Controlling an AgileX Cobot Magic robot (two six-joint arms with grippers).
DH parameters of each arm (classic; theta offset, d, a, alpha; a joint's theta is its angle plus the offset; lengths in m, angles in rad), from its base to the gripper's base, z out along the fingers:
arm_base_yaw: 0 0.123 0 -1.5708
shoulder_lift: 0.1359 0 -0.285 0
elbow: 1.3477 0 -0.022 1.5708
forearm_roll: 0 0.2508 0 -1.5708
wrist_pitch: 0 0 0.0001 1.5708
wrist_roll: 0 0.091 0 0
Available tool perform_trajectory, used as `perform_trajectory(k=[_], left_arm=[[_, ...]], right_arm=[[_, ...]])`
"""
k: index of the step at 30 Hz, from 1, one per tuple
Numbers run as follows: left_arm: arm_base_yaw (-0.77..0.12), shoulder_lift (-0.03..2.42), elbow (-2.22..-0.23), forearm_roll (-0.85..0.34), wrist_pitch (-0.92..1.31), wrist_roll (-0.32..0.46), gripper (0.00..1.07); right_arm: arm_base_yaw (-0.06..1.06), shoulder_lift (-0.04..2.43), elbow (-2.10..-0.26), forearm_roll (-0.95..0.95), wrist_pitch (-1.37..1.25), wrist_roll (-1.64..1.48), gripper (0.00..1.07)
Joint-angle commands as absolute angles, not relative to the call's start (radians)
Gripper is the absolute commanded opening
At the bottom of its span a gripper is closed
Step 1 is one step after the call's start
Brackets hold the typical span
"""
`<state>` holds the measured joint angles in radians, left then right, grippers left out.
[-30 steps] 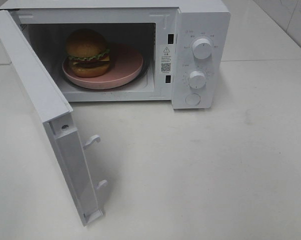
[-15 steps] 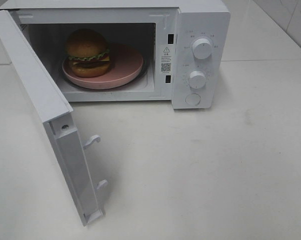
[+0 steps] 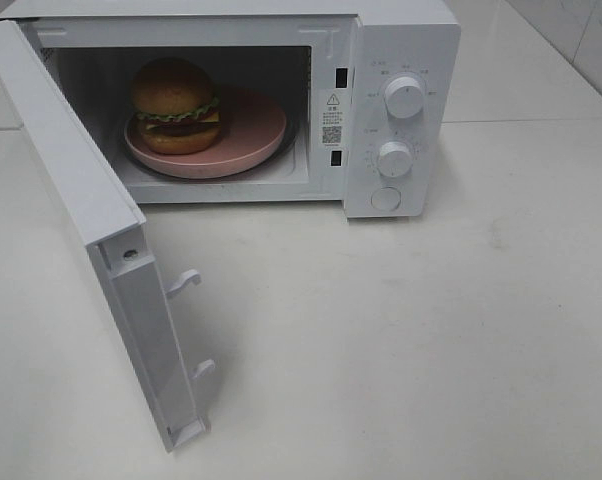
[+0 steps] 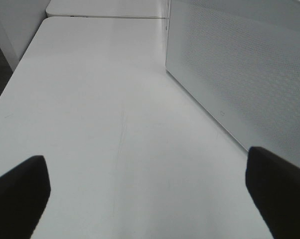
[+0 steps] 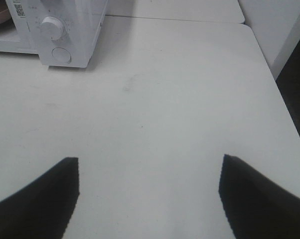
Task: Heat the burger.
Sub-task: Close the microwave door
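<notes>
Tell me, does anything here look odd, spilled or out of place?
Nothing looks spilled or damaged. The burger sits off-centre, toward the left edge of the pink plate inside the microwave, and the door stands wide open, so heating probably cannot start yet.

Burger (image 3: 176, 105) upright inside open microwave (image 3: 401, 40)

We take this for a lab or test room set up as a kitchen corner; a white microwave (image 3: 401, 100) with two dials stands at the far edge of a plain white table (image 3: 431, 350); a second table (image 3: 521, 80) of the same kind is butted against its far edge, the seam showing; a pale tiled wall (image 3: 581, 30) rises past the far right corner; dark floor (image 5: 299, 109) runs along the table's right edge.
</notes>
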<state>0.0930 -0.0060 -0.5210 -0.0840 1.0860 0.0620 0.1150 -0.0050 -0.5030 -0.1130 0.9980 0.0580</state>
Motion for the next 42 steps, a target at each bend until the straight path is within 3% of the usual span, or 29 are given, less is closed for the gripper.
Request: perform_trajectory(k=[1, 42], left_arm=[[0.093, -0.021, -0.518, -0.09, 1.073, 0.064, 1.0], [0.093, 0.029, -0.548, -0.097, 1.045, 0.073, 0.97]], right_arm=[[0.108, -0.035, -0.501, -0.111, 0.993, 0.064, 0.75], [0.108, -0.035, -0.501, -0.111, 0.993, 0.064, 0.75]])
